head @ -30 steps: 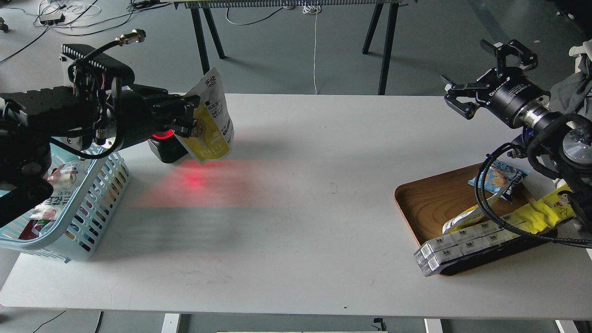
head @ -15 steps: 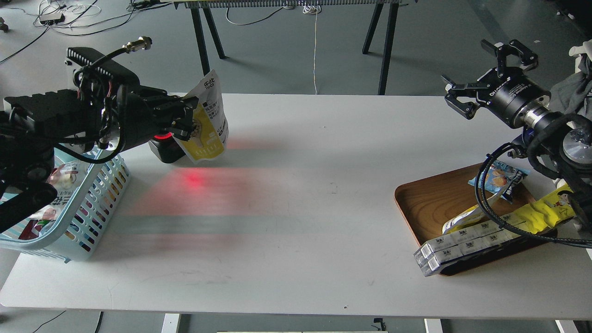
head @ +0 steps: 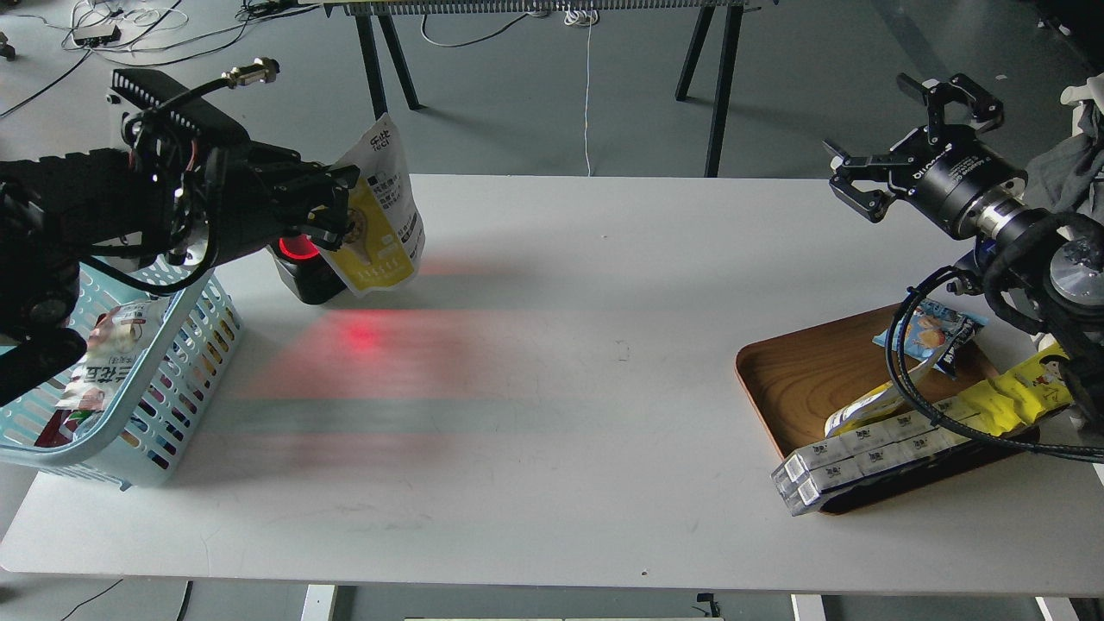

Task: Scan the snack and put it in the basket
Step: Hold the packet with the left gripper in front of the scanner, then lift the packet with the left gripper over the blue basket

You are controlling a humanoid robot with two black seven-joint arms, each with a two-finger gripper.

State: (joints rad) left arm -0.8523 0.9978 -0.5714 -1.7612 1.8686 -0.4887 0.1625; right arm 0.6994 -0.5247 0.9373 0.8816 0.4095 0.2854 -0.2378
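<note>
Above the scanner [head: 302, 274], left gripper [head: 343, 211] pinching snack [head: 379, 216] upright, white top up, right gripper [head: 906, 129] fingers spread

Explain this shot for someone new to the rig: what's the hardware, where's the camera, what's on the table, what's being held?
The camera sits in a humanoid robot's head, looking down on a white table. Two black arms enter from the sides. The left gripper holds a yellow snack pouch above a black scanner casting red light. The light blue basket, far left, already contains packets. The right gripper is open and empty, raised beyond a wooden tray of more snacks.
</note>
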